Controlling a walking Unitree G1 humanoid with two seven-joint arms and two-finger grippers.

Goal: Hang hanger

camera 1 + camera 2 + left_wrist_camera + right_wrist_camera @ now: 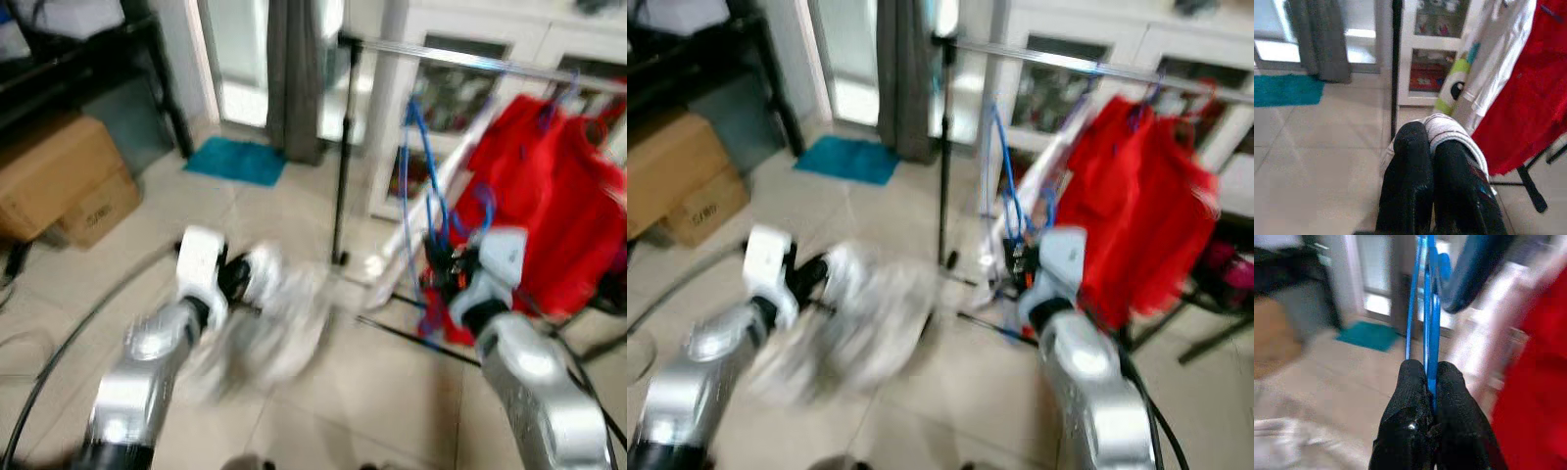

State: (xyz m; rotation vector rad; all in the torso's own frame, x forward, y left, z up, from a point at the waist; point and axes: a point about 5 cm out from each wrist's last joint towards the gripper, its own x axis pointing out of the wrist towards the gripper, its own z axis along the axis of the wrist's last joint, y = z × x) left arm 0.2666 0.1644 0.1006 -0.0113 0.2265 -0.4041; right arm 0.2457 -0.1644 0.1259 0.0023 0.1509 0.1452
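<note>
Hanger [1426,308]: thin blue wire, long axis upright, pinched by right hand [1431,382]; left hand [1432,147] clamps white cloth [1449,128]

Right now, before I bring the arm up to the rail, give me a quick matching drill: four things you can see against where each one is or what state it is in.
Things:
1. blue hanger
2. red garment
3. light cloth
4. teal mat

Places or states:
A. lying on the floor near the grey curtain
B. clamped in the left pincer
C. hanging from the metal rail
D. clamped in the right pincer

Pairs: 1-D, 2-C, 3-B, 4-A
</note>
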